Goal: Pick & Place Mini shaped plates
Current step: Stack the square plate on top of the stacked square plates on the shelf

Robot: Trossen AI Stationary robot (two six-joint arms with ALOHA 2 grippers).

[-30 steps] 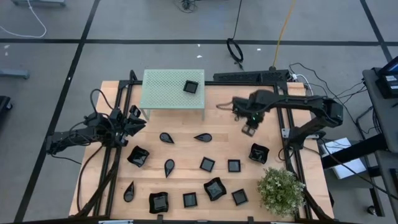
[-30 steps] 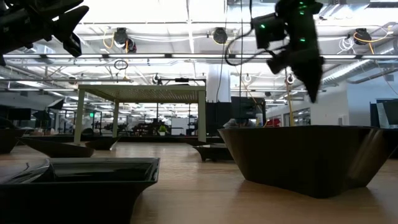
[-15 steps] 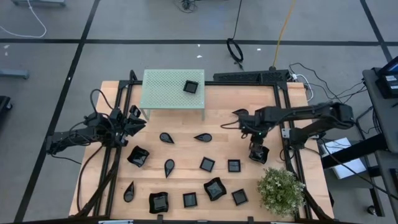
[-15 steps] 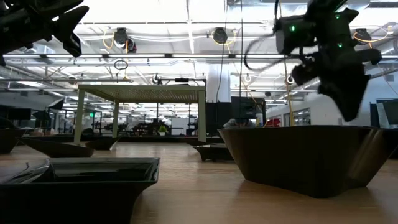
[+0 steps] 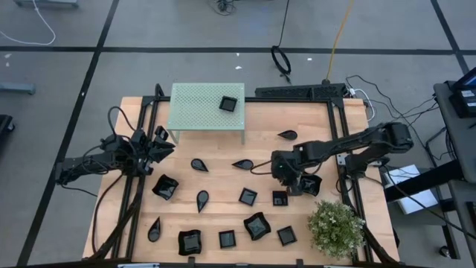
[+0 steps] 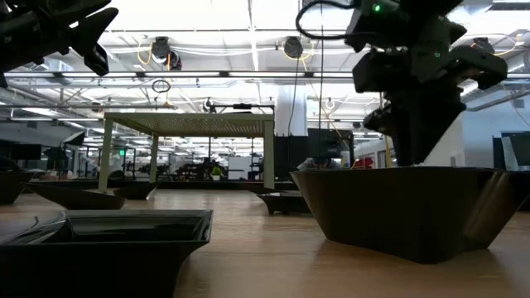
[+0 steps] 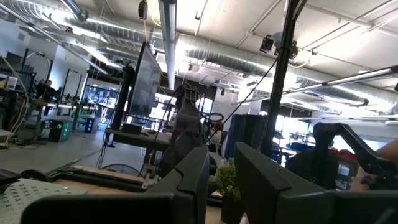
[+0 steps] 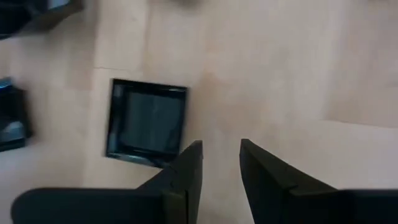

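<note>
Many small glossy black plates lie flat on the wooden table [image 5: 223,160]: square ones [image 5: 248,196] [image 5: 280,198], teardrop ones [image 5: 199,164] [image 5: 287,135] and wavy-rimmed ones [image 5: 309,184] [image 5: 165,186]. One square plate [image 5: 228,104] sits on the green perforated platform [image 5: 201,108]. My right gripper [image 5: 288,179] hangs above the table right of centre and points down, open by a narrow gap and empty. In its wrist view [image 8: 221,155], a square plate [image 8: 147,121] lies just beside the fingertips. My left gripper [image 5: 160,141] waits raised at the left edge, slightly open [image 7: 221,168].
A potted plant [image 5: 336,227] stands at the table's near right corner, close to my right arm. The platform stands on legs at the far edge. In the low view, two plates [image 6: 414,207] [image 6: 108,240] loom close to the camera. Bare wood shows between platform and plates.
My right gripper has swung from the table's far middle toward the near edge, first out over the wavy plate at the right, then back leftward. It has come down lower and turned about. A teardrop plate that the arm hid now shows. No plate has moved.
</note>
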